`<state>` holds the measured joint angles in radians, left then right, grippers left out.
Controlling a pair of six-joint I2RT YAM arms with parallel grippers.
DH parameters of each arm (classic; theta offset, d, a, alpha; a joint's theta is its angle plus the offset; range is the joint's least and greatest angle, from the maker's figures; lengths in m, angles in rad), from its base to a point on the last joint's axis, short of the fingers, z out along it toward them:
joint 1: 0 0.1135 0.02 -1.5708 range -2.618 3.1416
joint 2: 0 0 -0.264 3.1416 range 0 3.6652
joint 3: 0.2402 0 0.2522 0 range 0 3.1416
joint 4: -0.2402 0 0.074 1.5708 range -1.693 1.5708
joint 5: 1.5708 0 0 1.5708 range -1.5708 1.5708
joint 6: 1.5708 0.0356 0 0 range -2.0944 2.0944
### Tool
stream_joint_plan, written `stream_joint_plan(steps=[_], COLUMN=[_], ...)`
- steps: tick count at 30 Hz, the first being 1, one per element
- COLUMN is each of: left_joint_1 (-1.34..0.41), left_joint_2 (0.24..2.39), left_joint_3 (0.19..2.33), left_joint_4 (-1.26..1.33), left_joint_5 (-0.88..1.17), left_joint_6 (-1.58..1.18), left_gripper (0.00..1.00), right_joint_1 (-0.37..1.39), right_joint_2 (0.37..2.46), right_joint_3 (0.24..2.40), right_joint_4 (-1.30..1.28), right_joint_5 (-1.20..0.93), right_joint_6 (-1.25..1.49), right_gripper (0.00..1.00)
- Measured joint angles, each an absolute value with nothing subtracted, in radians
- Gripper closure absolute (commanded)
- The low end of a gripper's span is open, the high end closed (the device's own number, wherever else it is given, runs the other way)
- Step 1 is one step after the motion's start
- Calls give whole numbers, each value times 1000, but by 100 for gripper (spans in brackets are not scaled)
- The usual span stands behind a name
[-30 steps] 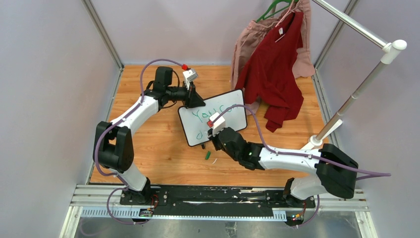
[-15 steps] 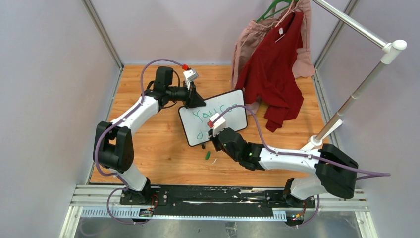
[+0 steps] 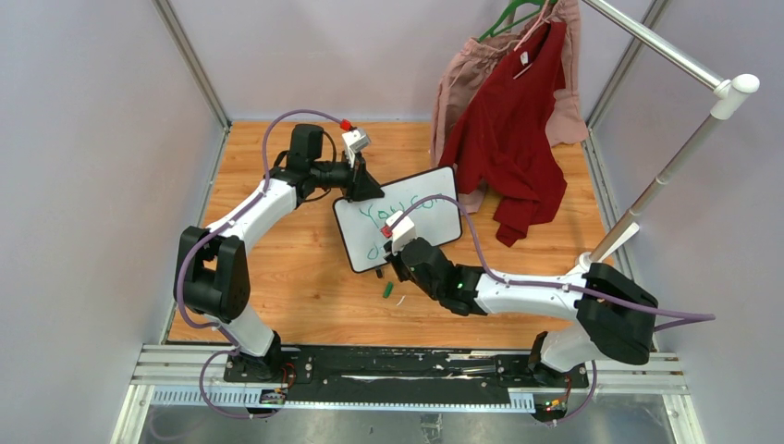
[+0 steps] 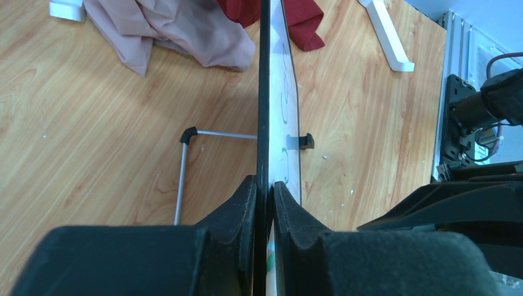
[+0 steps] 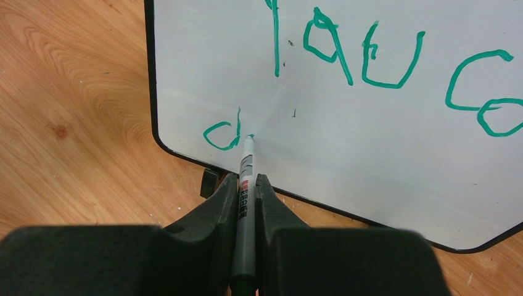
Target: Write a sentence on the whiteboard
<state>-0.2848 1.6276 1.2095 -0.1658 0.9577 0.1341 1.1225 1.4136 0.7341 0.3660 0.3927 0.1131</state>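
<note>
The whiteboard [image 3: 356,236] stands propped on the bench [image 3: 277,277], its far left corner clamped by the left hand [image 4: 265,191], while the right hand [image 5: 247,182], clamped on a marker [image 5: 248,151], touches its tip just beside the lower line's lone "d", so the sentence [image 5: 343,61] looks roughly half written.

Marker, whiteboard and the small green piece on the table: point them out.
marker [image 5: 245,179], right wrist view, barrel below the tip.
whiteboard [image 5: 370,142], right wrist view, bare white face.
small green piece [image 3: 388,289], top external view, its middle.
</note>
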Motion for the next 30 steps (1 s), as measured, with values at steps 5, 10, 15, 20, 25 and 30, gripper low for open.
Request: stream_joint_plan(steps=[5, 10, 15, 20, 25, 30], left_joint_1=[-285, -285, -285, -285, -285, -285], left_joint_2=[1628, 1628, 1628, 1628, 1628, 1628], left_joint_3=[1209, 1209, 1209, 1209, 1209, 1209], left_joint_4=[-165, -165, -165, -163, -162, -162], left_joint_5=[957, 957, 956, 956, 956, 955], left_joint_6=[134, 134, 134, 134, 134, 134], left_gripper=[100, 100, 100, 100, 100, 100], right_joint_1=[1122, 1122, 1121, 1117, 1109, 1099], right_joint_2=[1418, 1418, 1418, 1416, 1409, 1401], right_joint_3=[738, 738, 731, 725, 724, 724], right_joint_4=[366, 365, 360, 340, 326, 318], right_joint_5=[392, 393, 393, 393, 393, 393], right_joint_6=[120, 130, 140, 147, 151, 151], right_gripper=[100, 100, 100, 100, 100, 100])
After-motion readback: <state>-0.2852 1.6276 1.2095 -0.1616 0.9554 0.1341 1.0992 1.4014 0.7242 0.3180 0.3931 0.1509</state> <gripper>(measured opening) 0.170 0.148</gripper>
